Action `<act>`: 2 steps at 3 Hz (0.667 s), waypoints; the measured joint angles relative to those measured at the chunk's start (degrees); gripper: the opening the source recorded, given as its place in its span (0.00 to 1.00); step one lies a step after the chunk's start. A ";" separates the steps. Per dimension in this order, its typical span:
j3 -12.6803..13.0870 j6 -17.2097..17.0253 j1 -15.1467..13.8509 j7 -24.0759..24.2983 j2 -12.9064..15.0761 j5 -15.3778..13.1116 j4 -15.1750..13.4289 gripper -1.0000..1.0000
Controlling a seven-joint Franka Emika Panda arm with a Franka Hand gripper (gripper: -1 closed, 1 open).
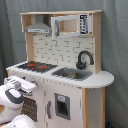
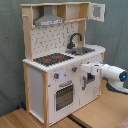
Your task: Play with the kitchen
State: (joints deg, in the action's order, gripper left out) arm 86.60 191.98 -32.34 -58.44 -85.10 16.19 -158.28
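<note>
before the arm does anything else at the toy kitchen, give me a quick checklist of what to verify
1. White robot gripper at the front of the white and light-wood toy kitchen, near the small cabinet door: ok.
2. Finger state or grip on a handle: cannot tell.
3. Oven door with dark window closed: ok.
4. Black-and-red stovetop free of loose items: ok.
5. Black curved faucet upright over the metal sink: ok.
6. Upper white microwave door swung open in the second exterior view: ok, well above the arm.
</note>
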 joint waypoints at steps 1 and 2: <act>-2.96 -3.56 3.88 -0.01 -0.43 0.81 -1.26 1.00; -6.30 -7.83 7.09 -0.01 -1.15 0.93 -1.49 1.00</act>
State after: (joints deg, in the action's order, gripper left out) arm 80.30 184.15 -25.25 -58.45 -86.25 17.12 -159.77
